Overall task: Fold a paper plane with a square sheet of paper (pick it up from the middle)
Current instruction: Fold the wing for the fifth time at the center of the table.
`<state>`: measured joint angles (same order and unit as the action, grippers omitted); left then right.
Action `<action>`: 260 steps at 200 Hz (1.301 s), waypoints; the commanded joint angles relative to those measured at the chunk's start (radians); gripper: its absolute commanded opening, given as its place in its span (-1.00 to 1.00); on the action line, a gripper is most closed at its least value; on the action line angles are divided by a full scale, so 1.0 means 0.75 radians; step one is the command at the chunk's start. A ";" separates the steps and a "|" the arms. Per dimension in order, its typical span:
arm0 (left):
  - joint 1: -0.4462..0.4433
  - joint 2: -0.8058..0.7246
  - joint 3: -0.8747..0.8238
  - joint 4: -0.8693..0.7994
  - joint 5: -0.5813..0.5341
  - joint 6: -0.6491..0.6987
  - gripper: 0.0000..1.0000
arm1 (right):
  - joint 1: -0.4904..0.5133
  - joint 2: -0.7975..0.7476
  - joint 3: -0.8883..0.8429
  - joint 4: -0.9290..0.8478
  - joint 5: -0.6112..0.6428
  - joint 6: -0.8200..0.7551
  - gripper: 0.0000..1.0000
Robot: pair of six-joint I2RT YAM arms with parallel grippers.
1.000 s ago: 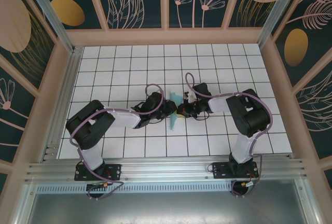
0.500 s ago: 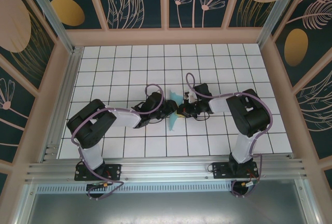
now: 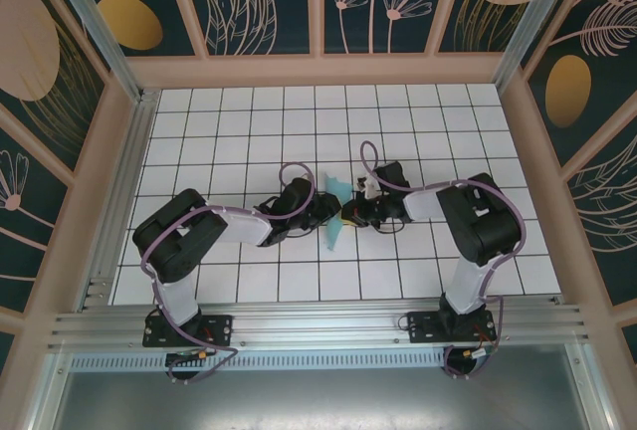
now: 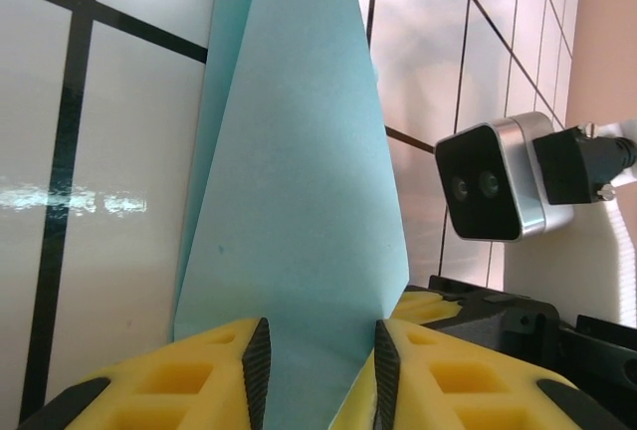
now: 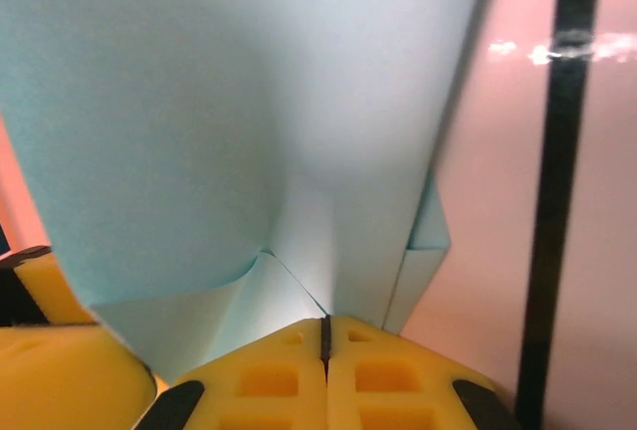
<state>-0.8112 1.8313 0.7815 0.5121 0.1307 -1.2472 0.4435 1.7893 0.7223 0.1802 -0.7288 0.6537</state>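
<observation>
On the white, black-lined grid tabletop, the left gripper lies low near the middle, reaching in from the left. In the left wrist view its yellow foam fingers stand apart. The thin, light teal-blue folded sheet of paper fills the gap between them and narrows to a point away from the camera. Whether the dark pads touch the paper cannot be told.

From above, the paper sits between the two grippers, one end tilted up off the tiles and the other reaching toward the near edge.

Just to its right, the right gripper faces the left one. In the right wrist view its yellow fingers are pressed together, pinching the paper at a crease where folded flaps meet. The silver-and-black wrist camera of the right arm shows beyond the paper in the left wrist view.
</observation>
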 commanded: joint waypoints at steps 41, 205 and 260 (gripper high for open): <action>0.008 0.051 0.055 -0.082 -0.005 0.041 -0.49 | -0.019 -0.078 -0.046 0.008 0.059 0.036 -0.95; 0.008 0.080 0.086 -0.143 0.008 0.082 -0.64 | -0.037 -0.221 -0.077 0.041 0.174 -0.061 -0.38; 0.008 0.080 0.089 -0.145 0.017 0.082 -0.64 | -0.037 -0.152 -0.032 0.067 0.108 -0.099 -0.35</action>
<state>-0.8112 1.8740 0.8288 0.4339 0.1314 -1.2053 0.4240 1.6428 0.6659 0.2047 -0.6224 0.6151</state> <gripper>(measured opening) 0.181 0.325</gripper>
